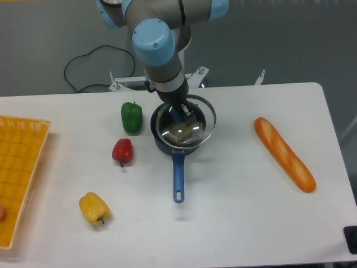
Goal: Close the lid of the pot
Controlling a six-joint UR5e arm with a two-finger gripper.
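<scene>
The dark-blue pot point(167, 145) stands near the middle of the table, its long handle point(178, 176) pointing toward the front edge. Over it is the clear glass lid point(192, 137), shifted a little right of the pot so its metal rim overhangs the right side. Whether it rests on the pot I cannot tell. My gripper point(183, 115) reaches down from the blue wrist onto the lid's centre and is shut on the lid's knob, which its fingers hide.
A green pepper point(131, 117) stands just left of the pot, a red pepper point(122, 151) in front of it, a yellow pepper point(94, 208) at the front left. A yellow basket point(19, 173) lies at the left edge. A baguette point(284, 153) lies at right.
</scene>
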